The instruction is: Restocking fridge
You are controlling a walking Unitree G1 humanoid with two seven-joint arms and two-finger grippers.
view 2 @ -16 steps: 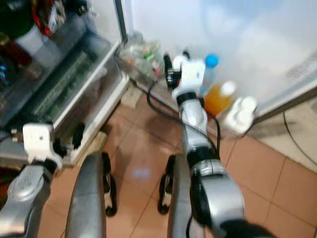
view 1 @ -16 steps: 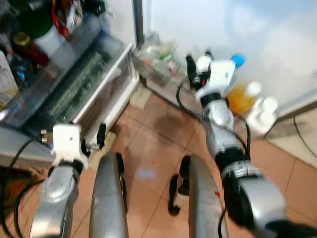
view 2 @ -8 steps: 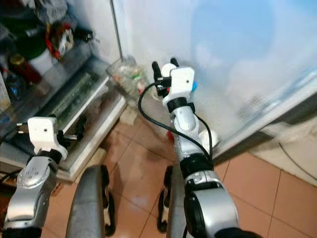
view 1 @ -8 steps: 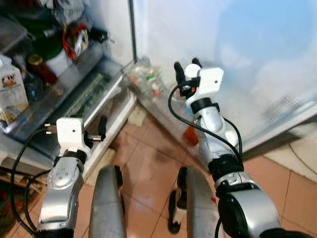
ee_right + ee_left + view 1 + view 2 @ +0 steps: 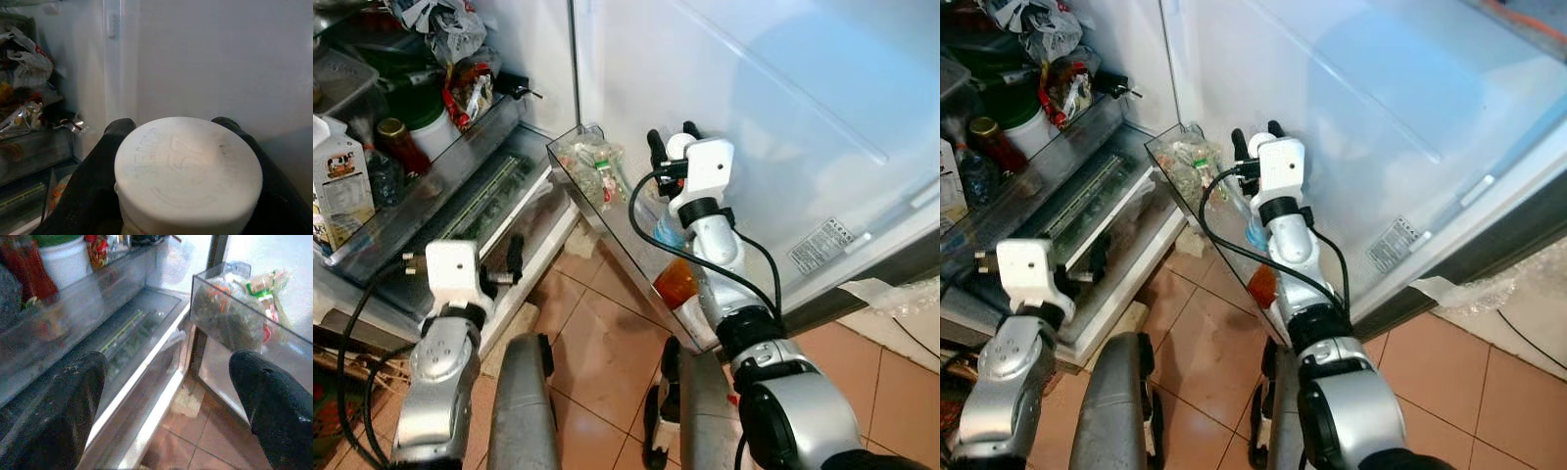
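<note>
The right tool [image 5: 667,142] is raised in front of the open fridge door [image 5: 783,108], above the clear door bin [image 5: 607,220] at the door's foot. Its two black fingers [image 5: 98,161] are clamped on a white-capped container [image 5: 188,171]; in the right wrist view the round cap sits between the fingers, one finger against each side. The container body below the cap cannot be made out. Inside the bin, below the right arm, stand a bottle [image 5: 663,223] with a blue label and an orange bottle [image 5: 674,282]; packets [image 5: 590,162] lie at the bin's end nearest the fridge body. The bin's near wall runs along the tiled floor [image 5: 597,338]. The left tool [image 5: 171,396] is held low before the fridge interior, its fingers [image 5: 73,396] set wide apart with nothing between them. Ahead of it lie the bottom drawer [image 5: 484,211] and, above that, a shelf [image 5: 421,196] carrying a milk carton [image 5: 340,191], a gold-capped jar [image 5: 396,145] and a white tub [image 5: 435,127]. A gap of floor separates the drawer front from the bin's end. The robot's two legs [image 5: 524,411] stand on the tiles between the arms. To the right of the door, crumpled plastic sheeting [image 5: 901,294] lies on the floor.
</note>
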